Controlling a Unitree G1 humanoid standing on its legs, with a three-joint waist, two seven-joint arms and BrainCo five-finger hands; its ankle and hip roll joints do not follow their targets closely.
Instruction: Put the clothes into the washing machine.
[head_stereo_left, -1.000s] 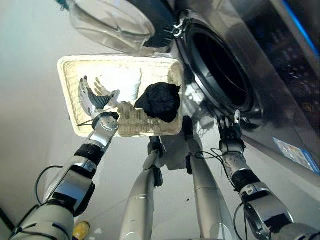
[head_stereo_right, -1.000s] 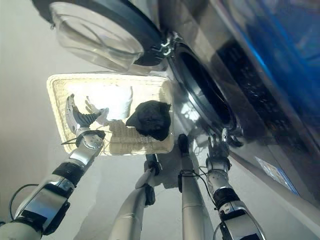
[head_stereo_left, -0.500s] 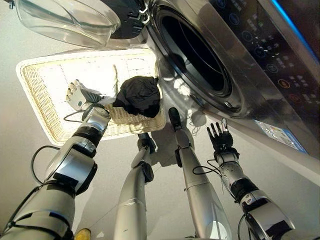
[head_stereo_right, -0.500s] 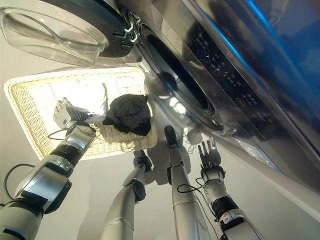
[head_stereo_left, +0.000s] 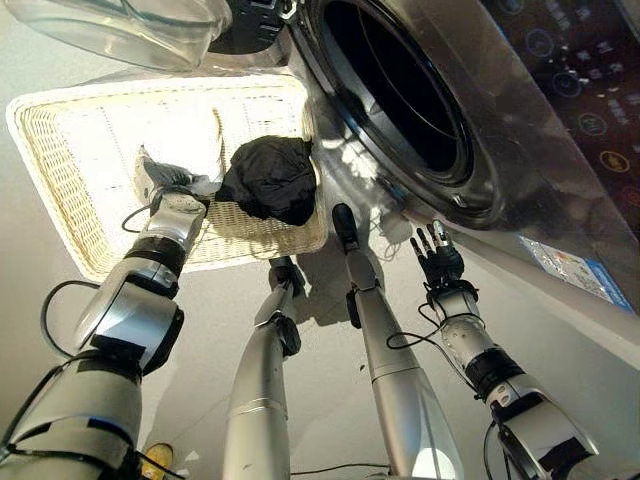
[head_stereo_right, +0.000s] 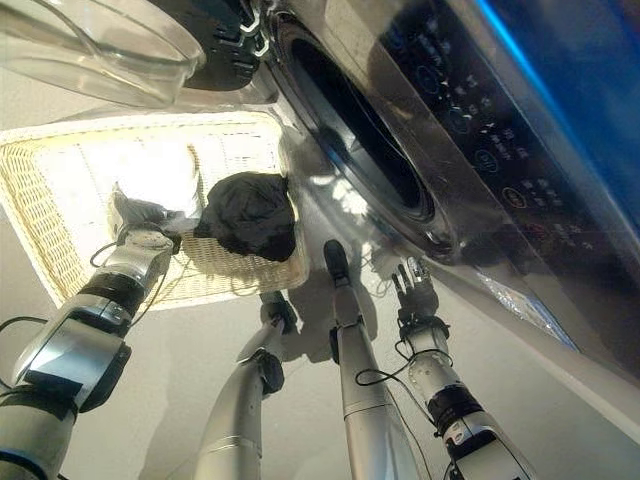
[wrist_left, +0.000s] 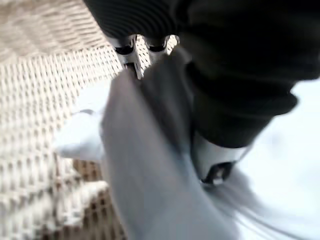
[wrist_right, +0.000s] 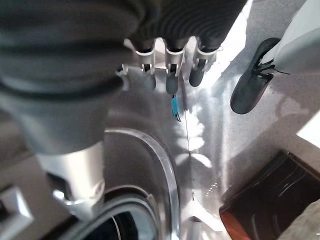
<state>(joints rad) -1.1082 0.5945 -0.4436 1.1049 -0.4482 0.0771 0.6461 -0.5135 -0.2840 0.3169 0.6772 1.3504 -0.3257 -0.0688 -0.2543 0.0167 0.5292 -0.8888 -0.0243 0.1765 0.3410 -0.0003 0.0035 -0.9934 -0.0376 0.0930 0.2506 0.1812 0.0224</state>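
Note:
A white cloth (wrist_left: 150, 190) and a crumpled black cloth (head_stereo_left: 268, 178) lie in a pale wicker basket (head_stereo_left: 60, 200) on the floor in front of the washing machine. My left hand (head_stereo_left: 165, 187) is down in the basket just left of the black cloth, its fingers (wrist_left: 131, 55) curled into the white cloth. The washing machine's round opening (head_stereo_left: 400, 90) gapes dark to the right of the basket, with its glass door (head_stereo_left: 130, 30) swung out over the basket's far side. My right hand (head_stereo_left: 435, 262) hangs open below the opening, close to the machine's metal front.
The machine's silver front panel (head_stereo_left: 520, 190) runs along the right, with a sticker (head_stereo_left: 575, 275) low on it. The drum's shiny rim (wrist_right: 165, 165) curves just past my right fingers (wrist_right: 170, 70). Bare grey floor lies between the basket and the machine.
The camera has swung towards the machine. My left hand went from spread fingers over the white cloth to curled into it. The right hand stays open by the machine's front.

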